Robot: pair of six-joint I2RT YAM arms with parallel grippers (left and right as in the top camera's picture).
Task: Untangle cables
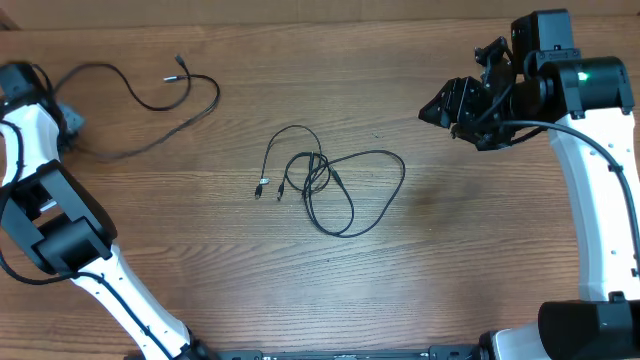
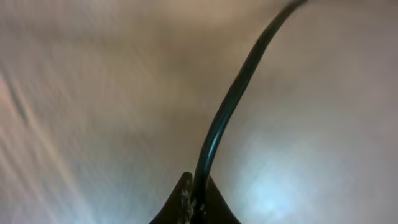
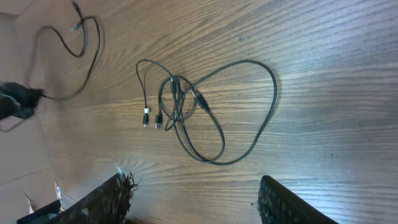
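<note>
A tangle of thin black cables [image 1: 325, 185] lies at the table's middle, with two small plugs [image 1: 262, 187] at its left; it also shows in the right wrist view [image 3: 199, 112]. A separate black cable [image 1: 160, 100] lies at the upper left, its plug end [image 1: 180, 60] free. My left gripper [image 1: 68, 122] is at the far left edge, shut on that cable [image 2: 224, 112], which runs up from between the jaws [image 2: 196, 202]. My right gripper [image 1: 432, 108] is open and empty, held above the table to the right of the tangle; its fingers [image 3: 196, 199] frame bare wood.
The brown wooden table [image 1: 480, 250] fills the view. The white arm links stand at the lower left [image 1: 110, 280] and down the right side [image 1: 590, 200]. A black wire runs along the right arm [image 1: 610, 160].
</note>
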